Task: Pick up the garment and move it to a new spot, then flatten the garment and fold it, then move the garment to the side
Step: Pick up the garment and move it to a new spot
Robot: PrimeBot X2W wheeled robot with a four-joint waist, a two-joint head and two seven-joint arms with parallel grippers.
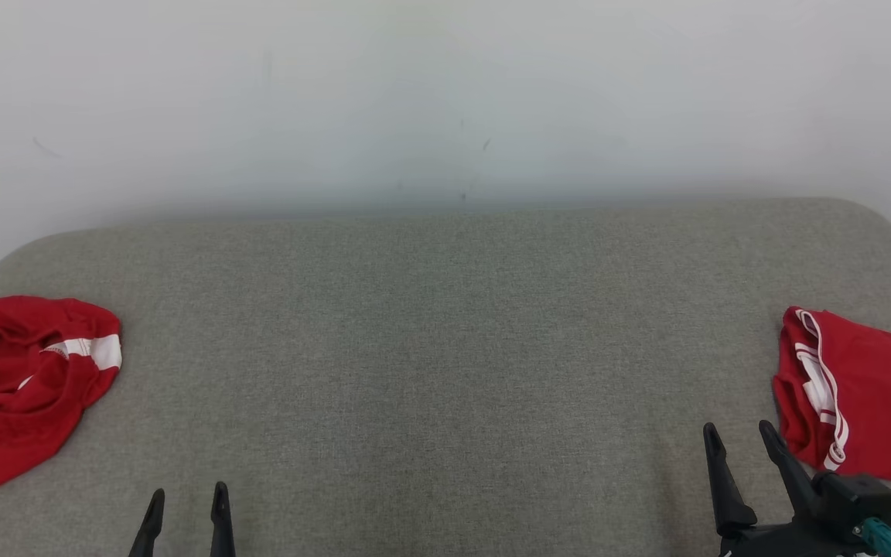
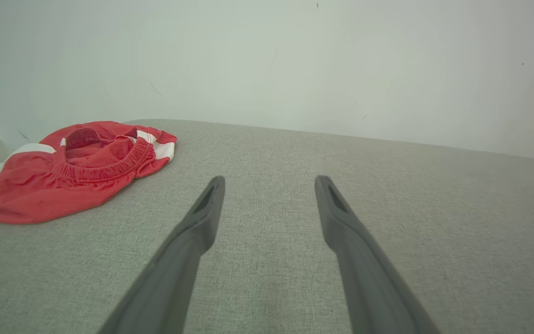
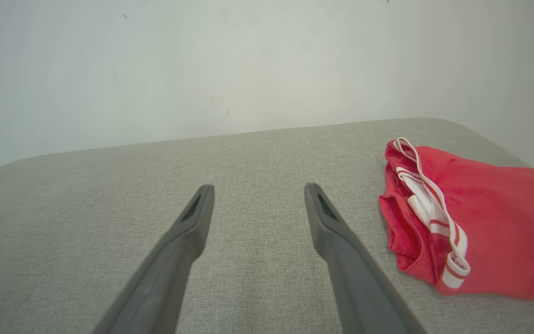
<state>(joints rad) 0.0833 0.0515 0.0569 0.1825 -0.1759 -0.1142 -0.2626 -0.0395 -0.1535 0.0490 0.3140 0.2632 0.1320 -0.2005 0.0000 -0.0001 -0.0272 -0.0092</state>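
My left gripper [image 1: 189,490] has its two long dark fingers [image 2: 202,218] spread wide with nothing between them, only bare weave underneath. My right gripper [image 1: 739,426] is just as wide apart and just as empty. Both pairs point forward, low over the grey woven padded surface [image 1: 445,348], the left near its front left and the right near its front right, with that wrist tilted a little outward.

The garment I judge to be my job is the crumpled red pair of shorts with a gathered elastic waistband and white stripes [image 1: 24,387]. It is heaped at the far left of the surface, off to the left of my left fingers and apart from them. The other red garment with white-striped trim [image 1: 871,394] lies just beside my right fingers. It looks folded, so I take it as done.

To start well, I would swing my left arm leftward and come down on a raised fold, the waistband ridge being the surest bite. I should pinch the cloth without digging into the padding. Then I would lift until the hem hangs free before carrying it to the open middle. My right arm should keep off the folded piece so it does not drag it
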